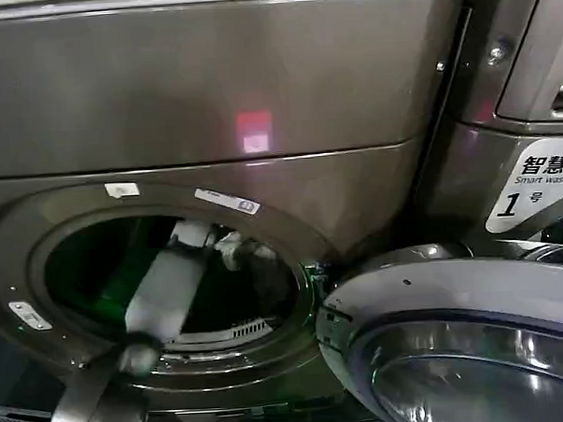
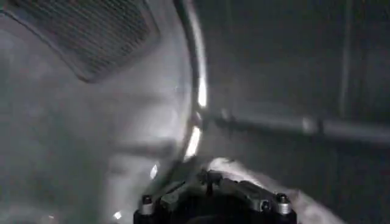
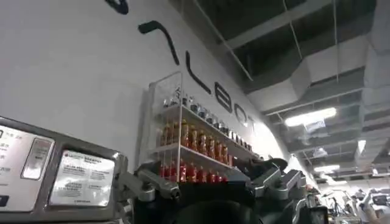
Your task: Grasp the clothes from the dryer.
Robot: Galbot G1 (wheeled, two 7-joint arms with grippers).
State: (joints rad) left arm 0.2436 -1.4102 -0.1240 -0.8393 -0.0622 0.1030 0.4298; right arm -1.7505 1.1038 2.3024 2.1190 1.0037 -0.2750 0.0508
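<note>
The dryer (image 1: 211, 93) is the bronze-grey machine in front of me, with its round porthole open. My left arm reaches through the porthole, and the left gripper (image 1: 195, 235) is deep in the dark drum. Pale clothes (image 1: 235, 250) hang right beside it. In the left wrist view the left gripper (image 2: 208, 179) has its fingers drawn together on the white clothes (image 2: 234, 168), with the drum's ribbed wall (image 2: 292, 125) behind. The right gripper (image 3: 210, 182) is held up outside the dryer, pointing at the room, open and empty.
The dryer's round door (image 1: 456, 353) stands swung open at the lower right. A similar machine (image 1: 528, 79) with a white Smart wash label (image 1: 542, 186) stands to the right. The right wrist view shows a control panel (image 3: 82, 176) and a bottle shelf (image 3: 189, 146).
</note>
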